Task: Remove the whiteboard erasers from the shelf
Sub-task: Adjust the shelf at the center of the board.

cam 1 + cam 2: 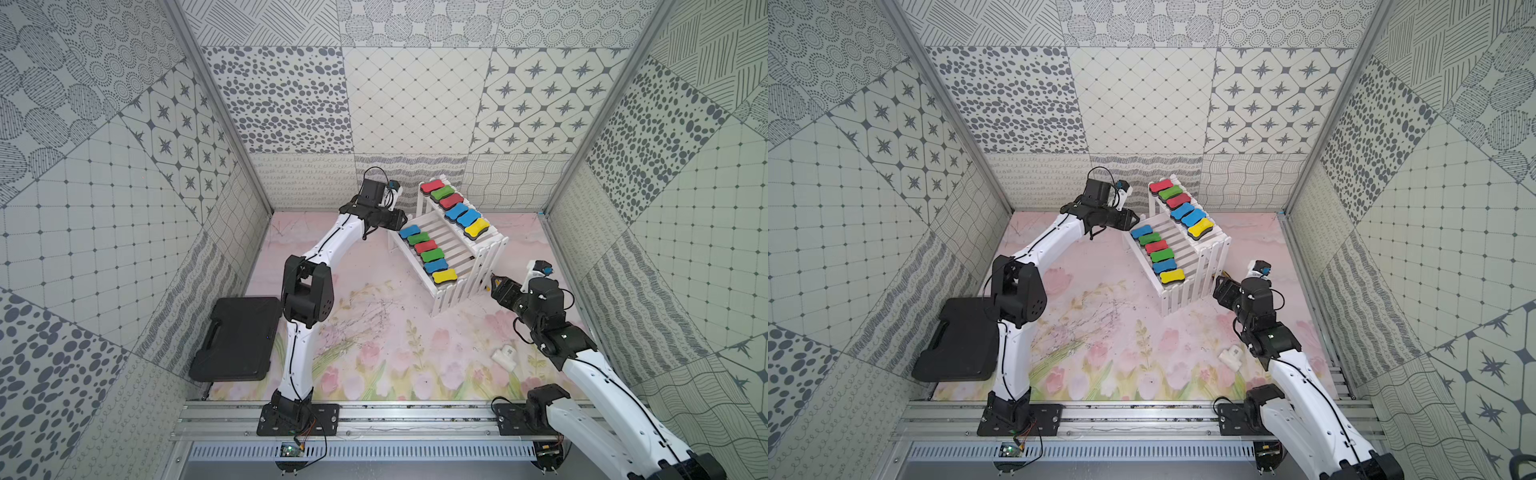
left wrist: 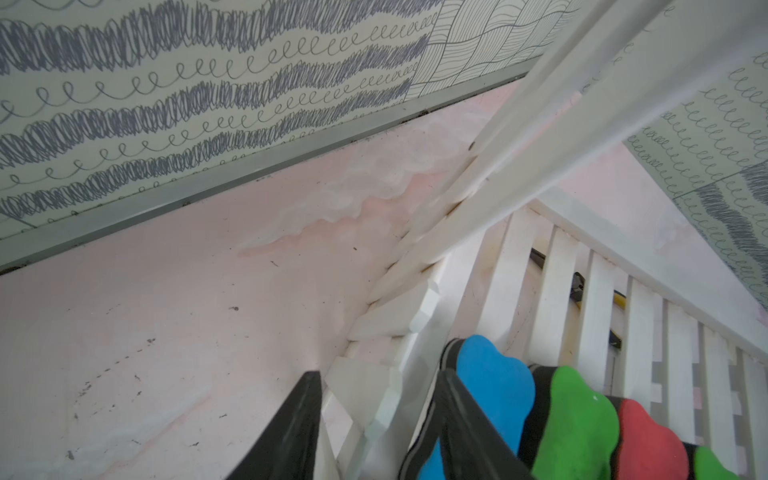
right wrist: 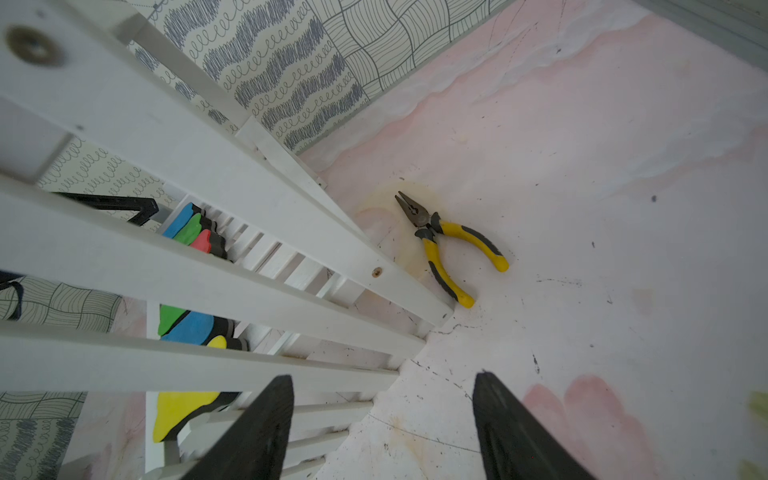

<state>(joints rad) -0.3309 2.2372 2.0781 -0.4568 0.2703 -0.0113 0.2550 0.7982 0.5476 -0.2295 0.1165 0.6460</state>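
Black fingers of the left claw (image 2: 378,374) stand part-open astride the end rail of the white slatted shelf (image 2: 513,270), one over a blue-topped felt eraser (image 2: 494,382), seemingly gripping nothing. Right claw (image 3: 384,376) gapes empty beside it. All twelve whiteboard erasers (image 1: 427,247) sit shelved; none removed.

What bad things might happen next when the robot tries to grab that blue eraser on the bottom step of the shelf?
1. The left gripper straddles an end picket of the shelf along with part of the blue eraser, so closing might pinch the shelf and drag it.
2. The green eraser sits right beside the blue one and could get knocked loose.
3. The right gripper, open, is close to the shelf's other end and might bump it.
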